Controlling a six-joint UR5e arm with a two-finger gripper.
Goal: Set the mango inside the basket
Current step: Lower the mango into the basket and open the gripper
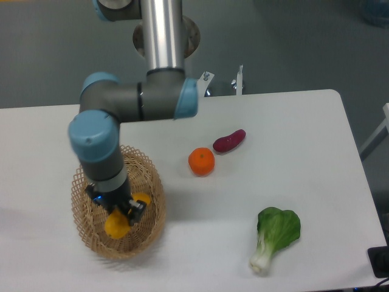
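Note:
The tan wicker basket (152, 210) sits at the front left of the white table. The yellow-orange mango (117, 225) is at my gripper's fingers, above the basket's bowl. My gripper (115, 208) reaches down above the basket directly over the mango, its dark fingers against the fruit. The arm's wrist hides the jaws, so I cannot tell whether they still hold the mango.
A round orange (201, 161) and a purple sweet potato (229, 140) lie near the table's middle. A green bok choy (275, 235) lies at the front right. The arm's grey column (163, 36) stands at the back edge.

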